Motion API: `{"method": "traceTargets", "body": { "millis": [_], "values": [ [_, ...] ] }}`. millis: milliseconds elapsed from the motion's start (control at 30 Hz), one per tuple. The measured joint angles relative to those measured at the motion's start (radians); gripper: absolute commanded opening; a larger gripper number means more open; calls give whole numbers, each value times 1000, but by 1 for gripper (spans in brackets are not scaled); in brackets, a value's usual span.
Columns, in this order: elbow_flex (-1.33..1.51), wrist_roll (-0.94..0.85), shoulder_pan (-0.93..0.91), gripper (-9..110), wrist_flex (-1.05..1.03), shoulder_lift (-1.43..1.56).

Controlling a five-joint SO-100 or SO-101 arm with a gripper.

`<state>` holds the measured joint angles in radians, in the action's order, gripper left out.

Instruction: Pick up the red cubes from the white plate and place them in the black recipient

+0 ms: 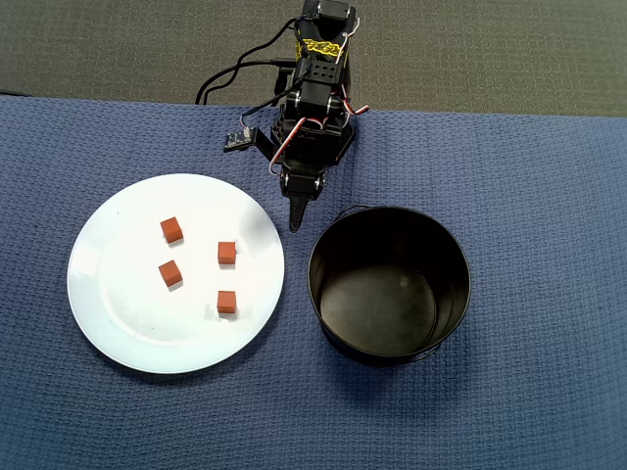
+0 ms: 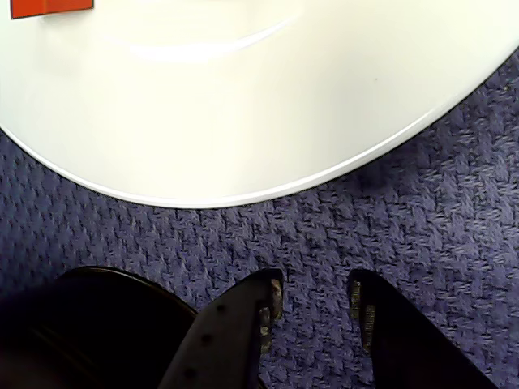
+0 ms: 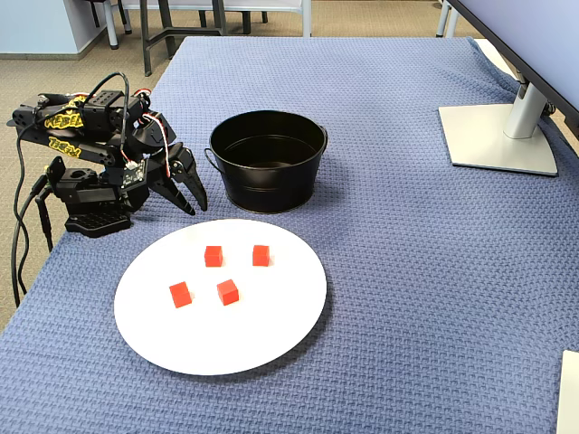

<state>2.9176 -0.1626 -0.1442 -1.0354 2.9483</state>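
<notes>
Four red cubes (image 1: 172, 229) (image 1: 226, 252) (image 1: 170, 273) (image 1: 226, 302) sit loosely spread on the white plate (image 1: 108, 313), none touching another, and the black recipient (image 1: 389, 284) stands empty just to the right of the plate in the overhead view. Both rest on a bench covered in blue woven cloth (image 1: 529, 196).

The arm is folded back at the far edge, its gripper (image 2: 316, 308) low over bare cloth between plate and pot. In the wrist view the jaws stand apart with a clear gap and nothing between them.

The cubes look small, light and rigid, with matte faces that should give decent friction. The glossy plate is probably slippery, so a glancing touch may skate a cube away (come straight down instead). Best to close on two opposite flat faces, not across corners.
</notes>
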Motion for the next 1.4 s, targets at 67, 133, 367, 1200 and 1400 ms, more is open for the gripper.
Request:
{"method": "traceTargets", "body": {
  "millis": [67,133,367,1200,1400],
  "values": [
    [-6,-8,-3,10,-12,0],
    [-66,-71,-23,10,-80,-20],
    [-123,-147,-26,10,-137,-34],
    [-515,-1117,-463,21,129,-798],
    [-555,-1022,-468,21,215,-922]
  ]
}}
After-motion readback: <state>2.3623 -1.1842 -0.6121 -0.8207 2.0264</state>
